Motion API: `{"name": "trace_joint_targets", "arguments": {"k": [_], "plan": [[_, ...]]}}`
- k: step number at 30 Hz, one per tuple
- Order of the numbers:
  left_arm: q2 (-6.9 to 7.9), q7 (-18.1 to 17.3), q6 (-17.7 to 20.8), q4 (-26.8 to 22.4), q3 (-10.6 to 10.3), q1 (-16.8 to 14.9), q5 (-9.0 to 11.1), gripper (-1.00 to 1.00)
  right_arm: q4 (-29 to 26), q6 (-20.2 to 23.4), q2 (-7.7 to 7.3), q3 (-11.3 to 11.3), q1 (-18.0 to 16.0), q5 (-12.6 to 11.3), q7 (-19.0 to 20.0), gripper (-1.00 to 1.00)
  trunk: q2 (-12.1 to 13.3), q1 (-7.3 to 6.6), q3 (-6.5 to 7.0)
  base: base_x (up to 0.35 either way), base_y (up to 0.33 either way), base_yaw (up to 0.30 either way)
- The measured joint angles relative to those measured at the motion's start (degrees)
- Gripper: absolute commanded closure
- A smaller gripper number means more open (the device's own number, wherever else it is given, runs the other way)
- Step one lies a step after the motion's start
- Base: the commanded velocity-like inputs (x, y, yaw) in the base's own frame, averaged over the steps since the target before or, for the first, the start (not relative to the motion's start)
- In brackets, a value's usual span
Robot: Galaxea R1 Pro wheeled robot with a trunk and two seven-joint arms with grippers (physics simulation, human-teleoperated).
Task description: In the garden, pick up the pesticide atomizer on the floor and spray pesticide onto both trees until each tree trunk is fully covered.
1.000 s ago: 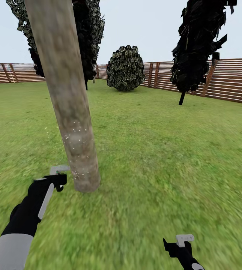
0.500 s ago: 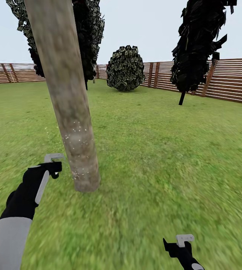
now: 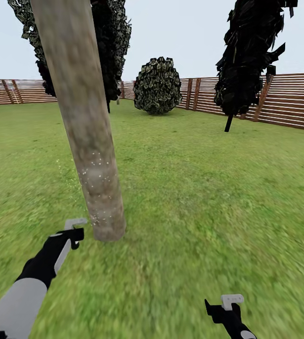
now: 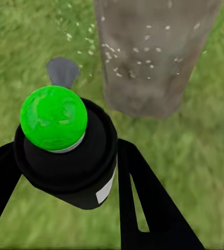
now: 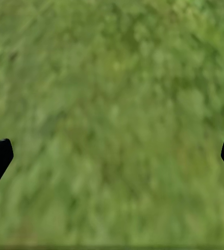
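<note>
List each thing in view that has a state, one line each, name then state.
left gripper: shut on the atomizer.
atomizer: held, green-topped, beside the trunk's base.
tree trunk: upright, white pesticide specks on its lower part only.
right gripper: open, fingers wide apart over grass.

I see the tree trunk (image 3: 93,155) as matt, mottled bark, dusted with fine pesticide (image 4: 138,57) specks. The atomizer (image 4: 65,151) I hold looks like black plastic under a glossy green cap; the fence (image 3: 288,101) is slatted wood.
</note>
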Motion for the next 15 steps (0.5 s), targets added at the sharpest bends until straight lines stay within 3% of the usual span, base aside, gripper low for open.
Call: {"name": "trace_joint_targets", "arguments": {"k": [2, 4, 5, 8, 12, 15], "plan": [[-0.16, 0.0, -0.7, 1.3, 0.0, 0.3, -0.1, 1.0, 0.0, 0.0, 0.06, 0.0, 0.0, 0.0, 0.0, -1.0, 0.0, 0.0, 0.0, 0.0, 0.0, 0.0], [-0.36, -0.1, -7.0, 4.3, -0.1, 2.4, -0.3, 1.0, -0.1, 0.0, 0.05, 0.0, 0.0, 0.0, 0.0, -1.0, 0.0, 0.0, -0.01, 0.0, 0.0, 0.0], [-0.36, -0.1, -8.4, 4.8, -0.1, 3.3, -0.4, 1.0, -0.1, 0.0, 0.06, 0.0, 0.0, 0.0, 0.0, -1.0, 0.0, 0.0, -0.01, 0.0, 0.0, 0.013], [-0.44, -0.2, -9.9, 5.8, -0.4, 6.6, -0.5, 1.0, -0.1, 0.0, 0.05, 0.0, 0.0, -0.1, 0.0, -1.0, 0.0, 0.0, -0.01, 0.0, 0.0, 0.14], [-0.47, -1.0, -10.2, 6.3, -5.4, 8.2, -0.6, 1.0, -0.1, 0.0, 0.08, 0.0, 0.0, -0.1, 0.0, -1.0, 0.0, 0.0, 0.0, 0.001, -0.008, 0.263], [-0.48, -1.0, -10.2, 6.7, -6.7, 8.8, -0.6, 1.0, -0.2, 0.0, 0.09, 0.0, 0.0, -0.1, 0.0, -1.0, 0.0, 0.0, 0.0, 0.062, -0.2, 0.163]]}}
